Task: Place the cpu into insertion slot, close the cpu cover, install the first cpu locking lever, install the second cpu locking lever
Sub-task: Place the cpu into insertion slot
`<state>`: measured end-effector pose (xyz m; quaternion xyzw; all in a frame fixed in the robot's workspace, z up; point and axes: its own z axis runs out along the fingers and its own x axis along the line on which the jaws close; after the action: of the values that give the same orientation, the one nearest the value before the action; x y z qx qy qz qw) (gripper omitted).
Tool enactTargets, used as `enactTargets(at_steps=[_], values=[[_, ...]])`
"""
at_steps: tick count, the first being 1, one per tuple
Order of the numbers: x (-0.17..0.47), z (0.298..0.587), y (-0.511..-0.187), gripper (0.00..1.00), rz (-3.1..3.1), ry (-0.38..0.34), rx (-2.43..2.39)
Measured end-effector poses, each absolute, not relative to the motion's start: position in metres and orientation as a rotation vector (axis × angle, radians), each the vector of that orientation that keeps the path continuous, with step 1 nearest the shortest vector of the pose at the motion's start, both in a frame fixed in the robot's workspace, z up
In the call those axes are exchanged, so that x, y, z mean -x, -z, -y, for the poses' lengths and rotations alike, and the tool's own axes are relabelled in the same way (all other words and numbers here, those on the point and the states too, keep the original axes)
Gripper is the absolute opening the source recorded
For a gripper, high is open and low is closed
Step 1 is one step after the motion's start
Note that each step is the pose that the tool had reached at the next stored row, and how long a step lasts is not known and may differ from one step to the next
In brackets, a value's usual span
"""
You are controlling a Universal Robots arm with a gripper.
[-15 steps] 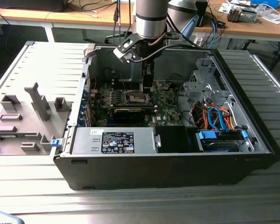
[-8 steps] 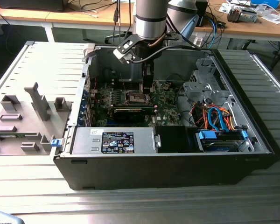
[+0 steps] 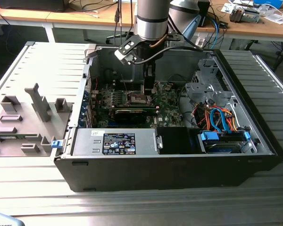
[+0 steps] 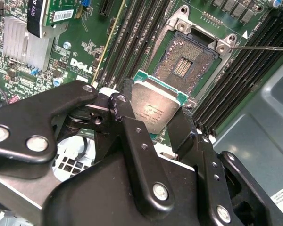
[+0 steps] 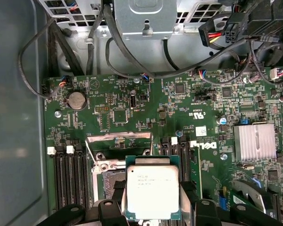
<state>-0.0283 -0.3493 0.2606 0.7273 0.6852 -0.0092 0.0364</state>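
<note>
Pinching the cpu (image 4: 155,110) by two opposite edges, the pincer (image 4: 153,120) hung near the bare insertion slot (image 4: 188,63); long black slots (image 4: 137,37) crowded it on both sides, while the computer case (image 3: 179,165) walls stood well apart.

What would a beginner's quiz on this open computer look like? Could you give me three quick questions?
1. True or false: the cpu already sits in the insertion slot.
2. What is the end effector shut on? A) a cable B) the cpu C) a screw
3. Fill in: the motherboard around the slot is ___ in colour.
Key: 1 false, it is held clear of the slot; 2 B; 3 green.
</note>
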Motion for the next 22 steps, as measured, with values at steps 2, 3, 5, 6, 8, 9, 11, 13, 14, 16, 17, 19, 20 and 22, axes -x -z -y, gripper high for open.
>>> enactTargets(at_steps=[2,3,5,6,8,9,11,13,14,16,17,19,20,22], values=[[0.0284,0.3493,-0.2602,0.54,-2.104,0.028,-2.234],[0.0284,0.3493,-0.2601,0.54,-2.104,0.028,-2.234],[0.0289,0.3493,-0.2582,0.54,-2.104,0.028,-2.234],[0.0289,0.3493,-0.2580,0.54,-2.104,0.028,-2.234],[0.0291,0.3493,-0.2576,0.54,-2.104,0.028,-2.234],[0.0292,0.3493,-0.2573,0.54,-2.104,0.028,-2.234],[0.0294,0.3493,-0.2569,0.54,-2.104,0.028,-2.234],[0.0295,0.3493,-0.2566,0.54,-2.104,0.028,-2.233],[0.0296,0.3493,-0.2564,0.54,-2.104,0.028,-2.234],[0.0297,0.3493,-0.2560,0.54,-2.104,0.028,-2.233],[0.0298,0.3493,-0.2559,0.54,-2.104,0.028,-2.233],[0.0300,0.3493,-0.2554,0.54,-2.104,0.028,-2.234],[0.0300,0.3493,-0.2553,0.54,-2.104,0.028,-2.233],[0.0301,0.3493,-0.2549,0.54,-2.104,0.028,-2.233]])
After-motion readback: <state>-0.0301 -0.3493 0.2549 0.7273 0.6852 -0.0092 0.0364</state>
